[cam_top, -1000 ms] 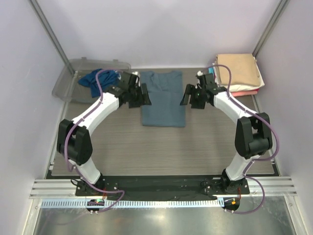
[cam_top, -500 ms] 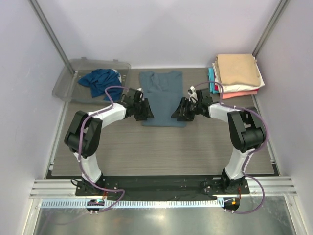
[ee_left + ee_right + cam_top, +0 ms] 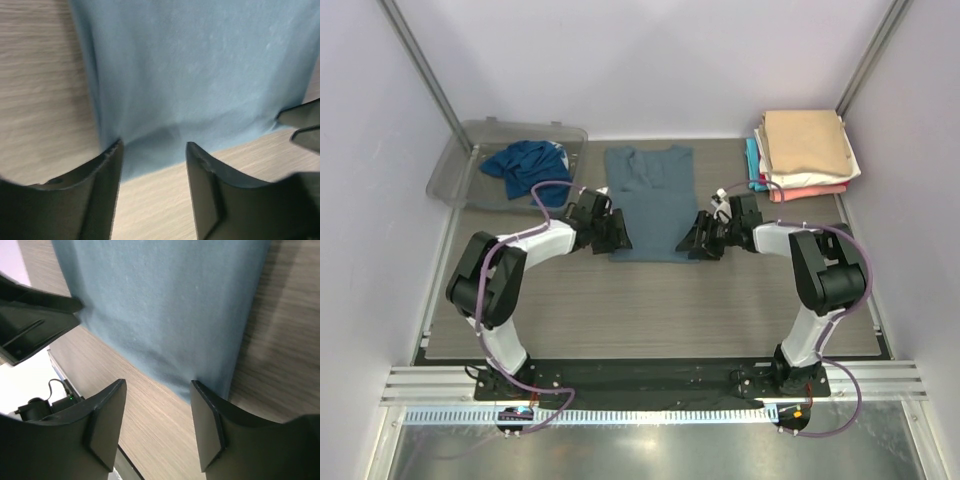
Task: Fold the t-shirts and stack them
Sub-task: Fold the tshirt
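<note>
- The slate-blue shirt lies flat at mid-table, with the folded stack off to its right.
- The left gripper and right gripper sit at the shirt's near hem corners, fingers apart astride the edge, nothing clamped.
- Risk: a shallow pinch may catch one layer or miss, so the hem slips and the fold skews.
</note>
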Controlling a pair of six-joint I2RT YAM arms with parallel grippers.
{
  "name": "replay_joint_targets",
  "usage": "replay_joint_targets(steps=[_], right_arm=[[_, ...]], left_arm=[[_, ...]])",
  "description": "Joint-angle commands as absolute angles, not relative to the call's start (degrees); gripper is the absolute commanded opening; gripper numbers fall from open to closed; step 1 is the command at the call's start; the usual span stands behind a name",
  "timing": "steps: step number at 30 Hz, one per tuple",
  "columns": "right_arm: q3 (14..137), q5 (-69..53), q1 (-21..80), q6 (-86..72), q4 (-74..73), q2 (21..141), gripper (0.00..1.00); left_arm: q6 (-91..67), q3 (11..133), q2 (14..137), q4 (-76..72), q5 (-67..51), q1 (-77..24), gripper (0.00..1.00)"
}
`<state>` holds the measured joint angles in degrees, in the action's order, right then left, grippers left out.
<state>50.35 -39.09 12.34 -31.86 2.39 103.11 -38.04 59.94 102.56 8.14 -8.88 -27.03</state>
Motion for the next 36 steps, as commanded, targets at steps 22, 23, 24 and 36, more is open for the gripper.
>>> replay_joint_targets(steps=[22,23,24,36], right_arm=[[51.0,-27.7,11.9,-25.6,-14.7,90.1,0.72],[50.8,-27.8,12.0,-25.6,-14.2,90.7,0.72],[50.7,-27.9,12.0,-25.8,-13.1,91.1,0.7],[49.6,-29.5,11.9,-27.0,-7.8,98.6,0.59]], left_arm=[[-38.6,51.9,84.7,12.8,-4.8,-29.1,0.66],[-38.6,51.5,85.0,12.2,-4.8,-29.0,0.66],[-38.7,51.2,85.3,11.7,-4.7,-29.0,0.66],[-38.9,48.3,93.0,5.2,-3.5,-28.9,0.6]])
